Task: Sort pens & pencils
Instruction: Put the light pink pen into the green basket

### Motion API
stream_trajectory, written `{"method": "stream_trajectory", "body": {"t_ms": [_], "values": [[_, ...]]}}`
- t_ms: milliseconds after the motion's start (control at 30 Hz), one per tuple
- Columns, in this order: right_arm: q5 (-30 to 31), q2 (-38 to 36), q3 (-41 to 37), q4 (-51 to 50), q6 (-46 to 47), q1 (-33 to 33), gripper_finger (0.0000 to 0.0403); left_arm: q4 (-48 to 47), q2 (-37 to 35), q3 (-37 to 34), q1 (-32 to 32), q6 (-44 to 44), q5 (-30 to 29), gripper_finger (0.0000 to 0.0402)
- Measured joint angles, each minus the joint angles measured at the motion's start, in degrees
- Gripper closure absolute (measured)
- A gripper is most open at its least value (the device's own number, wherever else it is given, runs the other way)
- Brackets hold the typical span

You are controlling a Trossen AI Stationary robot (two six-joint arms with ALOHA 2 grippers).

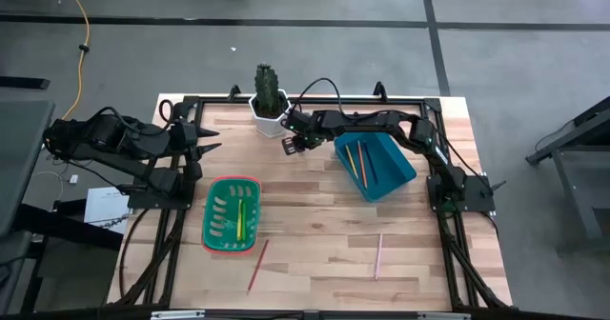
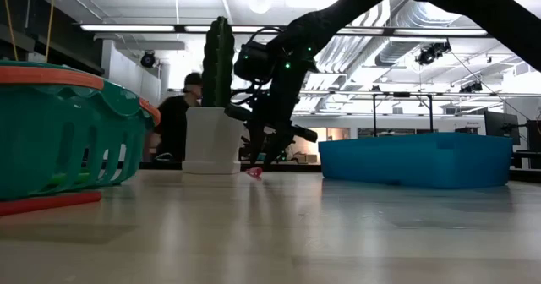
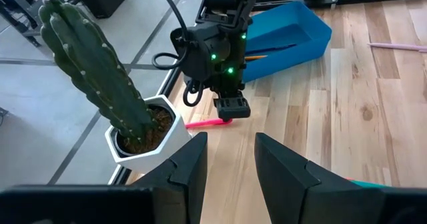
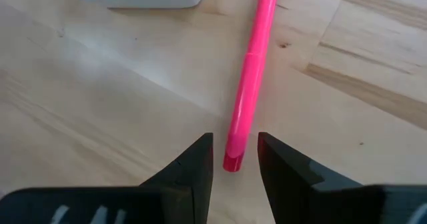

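Near edge: two pencils (image 1: 258, 266) lie loose. Green basket (image 1: 212, 227) holds pens. Blue bin (image 1: 396, 179) holds pencils. Far: right gripper (image 4: 235, 159), fingers narrowly apart, straddles the pink pen (image 4: 250, 81) beside the cactus pot (image 1: 269, 116). Left gripper (image 3: 230, 159) waits, parted, far left.

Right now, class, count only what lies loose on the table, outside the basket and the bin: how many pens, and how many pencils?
Pens: 1, the pink pen beside the cactus pot.
Pencils: 2, the red pencil and the pale pink pencil.
Total: 3.
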Motion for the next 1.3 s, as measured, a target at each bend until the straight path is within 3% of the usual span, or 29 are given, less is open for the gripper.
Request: {"method": "stream_trajectory", "body": {"t_ms": [867,967,1300], "values": [[-2.94,0.61,0.01,2.32,0.85,-0.56,0.0293,-0.02,0.0,0.0,0.0,0.0,-0.02,0.0289],[-0.29,1.16,-0.02,2.28,-0.02,0.0,0.0293,-0.02,0.0,0.0,-0.01,0.0,0.0,0.0289],[-0.55,1.16,-0.04,2.44,0.63,-0.36,0.0293,-0.02,0.0,-0.02,-0.01,0.0,0.24,0.0289]]}}
